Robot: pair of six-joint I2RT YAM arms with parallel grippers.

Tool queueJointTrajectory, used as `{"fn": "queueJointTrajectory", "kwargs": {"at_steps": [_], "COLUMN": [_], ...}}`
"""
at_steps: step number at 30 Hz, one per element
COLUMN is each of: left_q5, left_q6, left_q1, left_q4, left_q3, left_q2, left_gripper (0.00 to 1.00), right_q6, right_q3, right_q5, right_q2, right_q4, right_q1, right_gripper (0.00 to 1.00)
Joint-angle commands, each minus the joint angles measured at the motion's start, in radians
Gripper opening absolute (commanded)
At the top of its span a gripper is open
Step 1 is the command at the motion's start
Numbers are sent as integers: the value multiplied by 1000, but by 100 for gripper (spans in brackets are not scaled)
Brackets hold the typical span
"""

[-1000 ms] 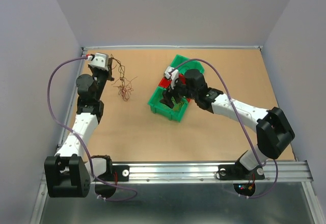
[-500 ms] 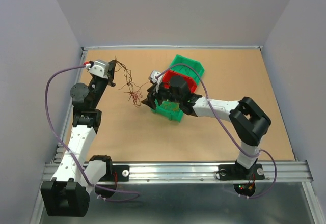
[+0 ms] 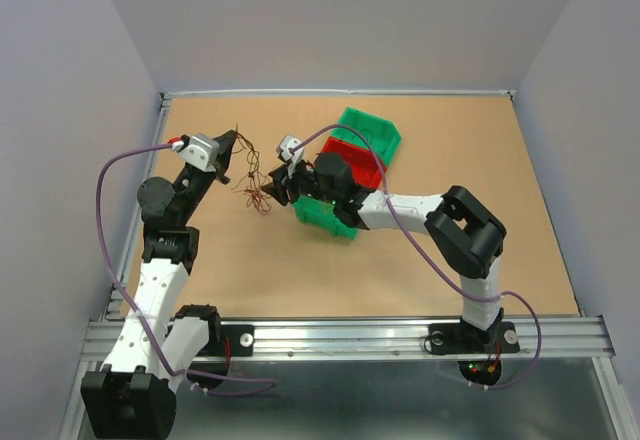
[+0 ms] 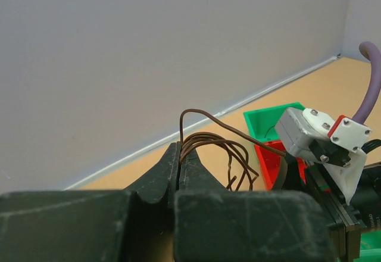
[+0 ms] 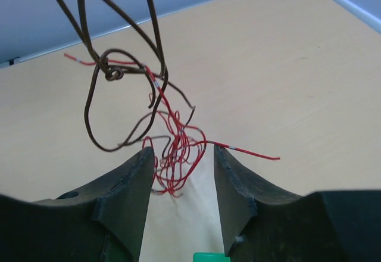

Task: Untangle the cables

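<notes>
The left gripper [image 4: 180, 155] is pinched tight on the brown loops of the cables [image 5: 174, 146], which hang over the table [image 3: 420, 260] left of the green bin [image 3: 325, 217]. The right gripper [image 5: 180, 155] straddles the red strands with its jaws apart, seemingly not touching them

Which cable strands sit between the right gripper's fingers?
The thin red wire strands; the thicker brown wire loops hang higher, pinched by the left gripper.
</notes>
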Motion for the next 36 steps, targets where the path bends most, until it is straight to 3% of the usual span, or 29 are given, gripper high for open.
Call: {"fn": "queueJointTrajectory", "kwargs": {"at_steps": [1, 3, 4, 6, 9, 13, 16, 21, 30, 36], "left_q5": [29, 32, 32, 27, -21, -305, -423, -476, -442, -525], "left_q6": [-10, -15, -22, -25, -29, -59, -85, -147, -303, -348], "left_q1": [-4, -4, -4, -4, -4, -2, 1, 50, 260, 324], "left_q4": [72, 73, 72, 70, 66, 66, 78, 82, 104, 124], "left_q3": [-4, -6, -6, -3, -6, 4, 11, 39, 97, 114], "left_q2": [-31, -34, -37, -48, -60, -31, 14, 113, 316, 391], "left_gripper": [0, 0, 0, 0, 0, 0, 0, 0, 0, 0], "right_q6": [35, 68, 70, 76, 79, 67, 56, 67, 119, 98], "right_q3": [67, 85, 91, 100, 93, 15, -47, -214, -462, -585], "right_q5": [-6, -11, -5, 13, 20, 62, 141, 260, 217, 450], "right_q2": [15, 26, 37, 46, 37, -46, -146, -337, -776, -1012], "right_q4": [118, 120, 118, 118, 114, 115, 115, 112, 77, 42], "right_q1": [1, 1, 1, 2, 2, 2, 2, 1, 1, -1], "right_gripper": [50, 45, 30, 22, 2, 1, 1, 1, 1, 1]}}
